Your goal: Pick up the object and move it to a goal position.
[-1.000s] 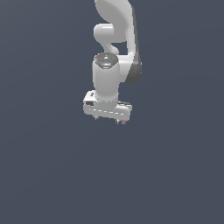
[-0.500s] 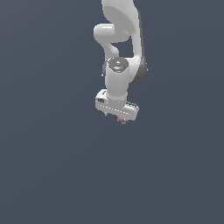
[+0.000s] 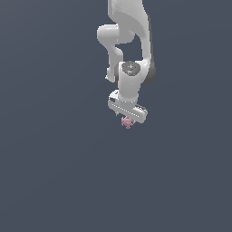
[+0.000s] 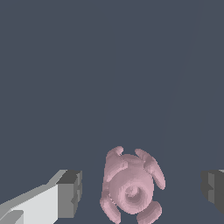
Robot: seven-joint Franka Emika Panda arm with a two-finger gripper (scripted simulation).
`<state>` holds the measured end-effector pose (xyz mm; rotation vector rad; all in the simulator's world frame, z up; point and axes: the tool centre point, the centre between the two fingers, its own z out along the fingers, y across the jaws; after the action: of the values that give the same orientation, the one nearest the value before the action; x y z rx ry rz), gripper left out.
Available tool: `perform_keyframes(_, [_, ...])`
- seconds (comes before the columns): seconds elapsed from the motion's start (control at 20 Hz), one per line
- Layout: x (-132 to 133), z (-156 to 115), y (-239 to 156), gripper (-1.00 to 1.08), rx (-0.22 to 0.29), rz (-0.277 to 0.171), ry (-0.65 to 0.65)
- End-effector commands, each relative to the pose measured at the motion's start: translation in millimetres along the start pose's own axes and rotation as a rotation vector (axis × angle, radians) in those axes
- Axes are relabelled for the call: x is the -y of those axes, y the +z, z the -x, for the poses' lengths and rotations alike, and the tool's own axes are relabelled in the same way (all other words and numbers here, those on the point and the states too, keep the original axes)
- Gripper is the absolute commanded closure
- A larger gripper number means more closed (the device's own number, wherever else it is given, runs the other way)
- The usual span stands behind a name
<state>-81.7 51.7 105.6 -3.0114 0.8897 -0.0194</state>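
In the exterior view the white hand point(image 3: 127, 118) left most of the pink object point(image 3: 127, 122) visible below it, enough to show its lobed shape, and the fingers were not discernible. The arm point(image 3: 128, 27) ran off the top edge. In the wrist view both fingers point(image 4: 70, 193) were cut by the frame's edges, as was the object's point(image 4: 130, 186) lower end.

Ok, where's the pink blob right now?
The pink blob lies directly under the gripper, between the open jaws with a gap on each side in the wrist view; the exterior view shows it peeking out below the hand.
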Motion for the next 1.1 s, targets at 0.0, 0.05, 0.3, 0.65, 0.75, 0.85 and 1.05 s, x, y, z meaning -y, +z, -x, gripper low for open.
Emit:
perform_keyframes(0.0, [0.0, 10.9, 4.8, -0.92, 0.003, 0.001, 0.041])
perform_keyframes(0.05, [0.0, 14.6, 6.3, -0.92, 0.005, 0.002, 0.055])
perform_keyframes(0.3, [-0.5, 28.6, 12.2, -0.92, 0.009, 0.004, 0.105])
perform_keyframes(0.65, [-1.0, 35.7, 15.2, -0.92, 0.011, 0.006, 0.131])
perform_keyframes(0.75, [-0.8, 35.1, 15.2, -0.92, 0.011, 0.006, 0.127])
perform_keyframes(0.85, [-0.8, 35.3, 17.6, -0.92, 0.011, 0.006, 0.127])
perform_keyframes(1.05, [-1.4, 35.8, 29.3, -0.92, 0.011, 0.006, 0.129])
